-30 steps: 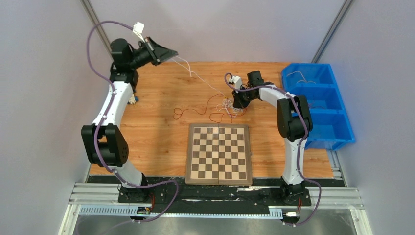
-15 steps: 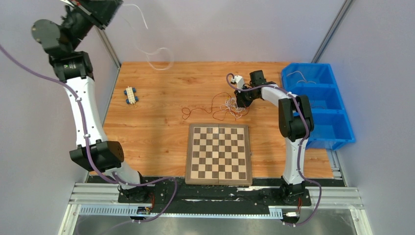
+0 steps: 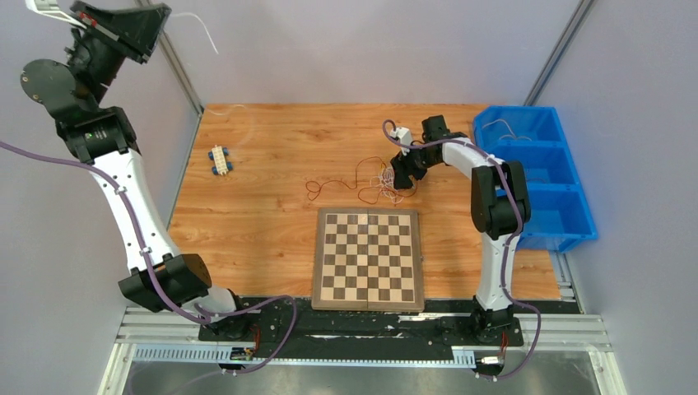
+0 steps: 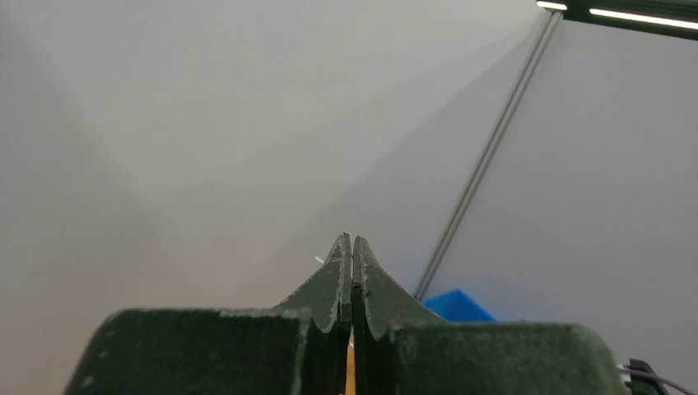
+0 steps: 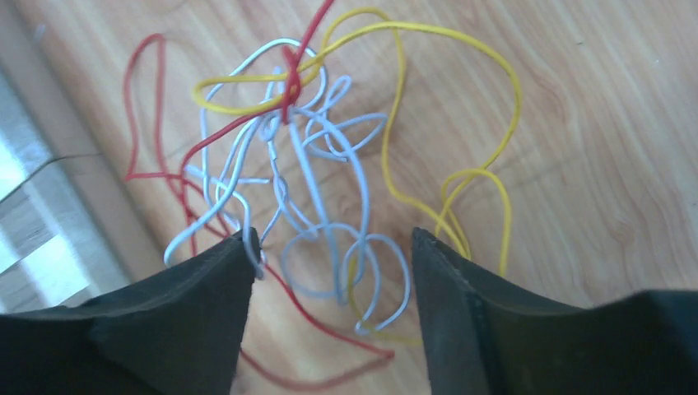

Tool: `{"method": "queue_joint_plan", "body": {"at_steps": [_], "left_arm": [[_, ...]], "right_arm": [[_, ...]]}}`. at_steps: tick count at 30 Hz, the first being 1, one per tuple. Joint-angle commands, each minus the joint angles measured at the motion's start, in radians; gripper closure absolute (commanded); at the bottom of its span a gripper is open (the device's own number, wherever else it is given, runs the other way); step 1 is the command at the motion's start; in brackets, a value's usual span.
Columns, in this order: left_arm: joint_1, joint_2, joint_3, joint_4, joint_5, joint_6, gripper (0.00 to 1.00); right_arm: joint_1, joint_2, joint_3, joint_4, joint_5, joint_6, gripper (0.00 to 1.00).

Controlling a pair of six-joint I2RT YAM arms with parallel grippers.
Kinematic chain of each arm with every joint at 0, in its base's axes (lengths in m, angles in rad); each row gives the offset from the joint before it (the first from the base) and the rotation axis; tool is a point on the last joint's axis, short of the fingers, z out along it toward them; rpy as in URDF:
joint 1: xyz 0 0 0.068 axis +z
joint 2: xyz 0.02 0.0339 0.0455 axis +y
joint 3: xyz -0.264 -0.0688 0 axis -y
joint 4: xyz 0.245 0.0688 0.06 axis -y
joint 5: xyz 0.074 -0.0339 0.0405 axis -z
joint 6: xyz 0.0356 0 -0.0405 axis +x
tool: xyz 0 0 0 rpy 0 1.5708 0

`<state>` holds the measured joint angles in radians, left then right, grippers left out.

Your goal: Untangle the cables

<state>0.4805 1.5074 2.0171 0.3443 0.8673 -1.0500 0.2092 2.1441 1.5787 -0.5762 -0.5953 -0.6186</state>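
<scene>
The tangle of thin red, white and yellow cables (image 3: 380, 183) lay on the light-brown wooden tabletop (image 3: 272, 214), right of centre and just beyond the far edge of the brown-and-cream wooden chessboard (image 3: 368, 258). Loose red loops trailed from it to the left. In the right wrist view the white strands formed the knotted middle (image 5: 313, 164), with the yellow loops on the right and the red strands on the left and near side. The right gripper (image 5: 329, 239) was poised directly over the tangle with its jaws parted and nothing clamped between them. One white loop reached the edge of the finger on the left of that view. The left gripper (image 3: 165, 11) was raised high at the far left, well apart from the tangle. Its jaws were pressed together (image 4: 351, 240) on a thin white cable (image 3: 202, 25) that hung clear of the table. A small white-and-blue connector block (image 3: 219, 159) lay on the tabletop at the left. A blue plastic three-compartment bin (image 3: 576, 222) stood at the right edge.
</scene>
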Motion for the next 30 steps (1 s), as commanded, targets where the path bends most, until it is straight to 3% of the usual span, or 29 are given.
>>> {"method": "queue_joint_plan", "body": {"at_steps": [1, 5, 8, 10, 14, 19, 28, 30], "left_arm": [[-0.031, -0.087, -0.177, 0.037, 0.083, -0.039, 1.0], [-0.128, -0.178, -0.351, -0.001, 0.114, 0.039, 1.0], [-0.23, -0.231, -0.471, -0.067, 0.112, 0.137, 1.0], [-0.338, -0.245, -0.528, -0.084, 0.105, 0.168, 1.0], [-0.491, -0.245, -0.608, -0.079, 0.089, 0.182, 1.0], [-0.65, -0.236, -0.662, -0.088, 0.066, 0.207, 1.0], [-0.881, -0.208, -0.651, -0.117, 0.067, 0.213, 1.0], [-0.909, -0.203, -0.647, -0.117, 0.057, 0.21, 1.0]], "right_arm": [[-0.016, -0.156, 0.11, -0.176, -0.11, -0.021, 0.28], [-0.027, -0.277, 0.143, -0.254, -0.16, -0.045, 0.23], [-0.034, -0.381, 0.141, -0.256, -0.217, -0.042, 0.06], [-0.037, -0.45, 0.152, -0.251, -0.294, -0.025, 0.0], [-0.007, -0.538, 0.157, -0.114, -0.421, 0.153, 0.0], [0.116, -0.619, 0.131, 0.13, -0.419, 0.361, 0.0], [0.36, -0.621, 0.139, 0.338, -0.344, 0.479, 0.0], [0.394, -0.616, 0.125, 0.352, -0.339, 0.487, 0.06]]}}
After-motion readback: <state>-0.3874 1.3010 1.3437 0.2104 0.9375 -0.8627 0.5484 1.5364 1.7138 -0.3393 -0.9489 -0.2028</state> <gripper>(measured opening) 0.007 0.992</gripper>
